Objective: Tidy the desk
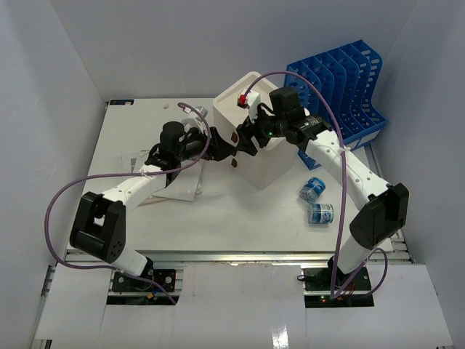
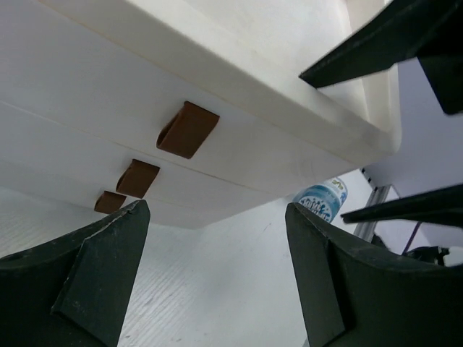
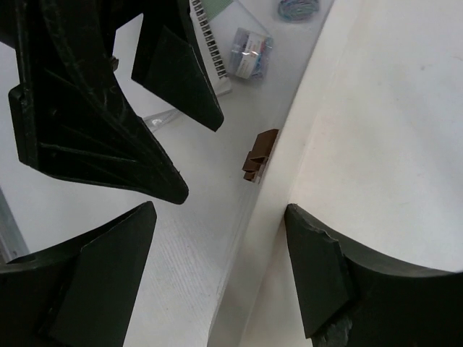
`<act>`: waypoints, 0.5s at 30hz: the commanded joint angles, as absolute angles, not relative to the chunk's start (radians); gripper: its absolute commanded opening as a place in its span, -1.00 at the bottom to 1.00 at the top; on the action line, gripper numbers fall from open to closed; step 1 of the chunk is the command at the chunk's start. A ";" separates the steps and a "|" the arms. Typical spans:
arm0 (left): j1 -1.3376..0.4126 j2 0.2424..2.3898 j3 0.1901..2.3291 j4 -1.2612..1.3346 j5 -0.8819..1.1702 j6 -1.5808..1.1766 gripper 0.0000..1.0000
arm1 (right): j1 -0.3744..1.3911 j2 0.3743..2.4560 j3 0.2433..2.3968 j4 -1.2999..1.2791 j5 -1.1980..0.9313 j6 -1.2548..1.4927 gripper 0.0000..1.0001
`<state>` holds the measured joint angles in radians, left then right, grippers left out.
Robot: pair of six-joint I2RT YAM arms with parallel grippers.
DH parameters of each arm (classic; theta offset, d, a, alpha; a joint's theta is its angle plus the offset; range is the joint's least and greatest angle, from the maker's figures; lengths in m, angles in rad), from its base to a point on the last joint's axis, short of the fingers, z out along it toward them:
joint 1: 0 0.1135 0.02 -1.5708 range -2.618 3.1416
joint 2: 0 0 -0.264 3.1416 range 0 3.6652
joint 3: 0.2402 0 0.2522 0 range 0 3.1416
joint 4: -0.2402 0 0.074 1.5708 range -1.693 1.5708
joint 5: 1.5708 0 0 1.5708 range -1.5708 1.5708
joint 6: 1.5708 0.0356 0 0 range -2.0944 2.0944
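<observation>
The white desk (image 1: 240, 222) carries a white three-drawer box (image 1: 265, 156) near its middle. My left gripper (image 1: 227, 149) is in front of the box's drawer face, open, with only bare desk (image 2: 217, 289) between its fingers. Three brown handles (image 2: 187, 130) show just ahead of it. My right gripper (image 1: 249, 134) is open at the box's upper front edge (image 3: 289, 181). One of its fingers (image 3: 318, 267) is over the box top and the other is over the desk (image 3: 195, 238). It holds nothing. The two grippers are close together.
A blue slotted file rack (image 1: 341, 83) stands at the back right. Two blue-and-white rolls (image 1: 312, 190) (image 1: 320, 213) lie right of the box. Papers (image 1: 174, 185) lie under the left arm. A small red thing (image 1: 243, 100) sits on the right wrist camera. A tape roll (image 3: 249, 52) lies beyond.
</observation>
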<state>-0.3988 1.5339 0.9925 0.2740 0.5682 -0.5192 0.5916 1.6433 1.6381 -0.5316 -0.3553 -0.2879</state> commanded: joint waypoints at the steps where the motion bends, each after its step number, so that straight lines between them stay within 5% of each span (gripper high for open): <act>1: -0.401 1.501 0.939 0.275 0.613 -0.287 0.73 | 0.550 1.605 1.670 -0.605 -0.511 -0.396 0.59; 15: -0.403 1.757 1.074 0.350 0.644 -0.064 0.51 | 0.517 1.597 1.668 -0.654 -0.632 -0.506 0.62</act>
<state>-0.3997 1.7464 0.9965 0.3238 0.6565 -0.1414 0.5182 1.6358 1.6402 -0.6249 -0.5869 -0.4835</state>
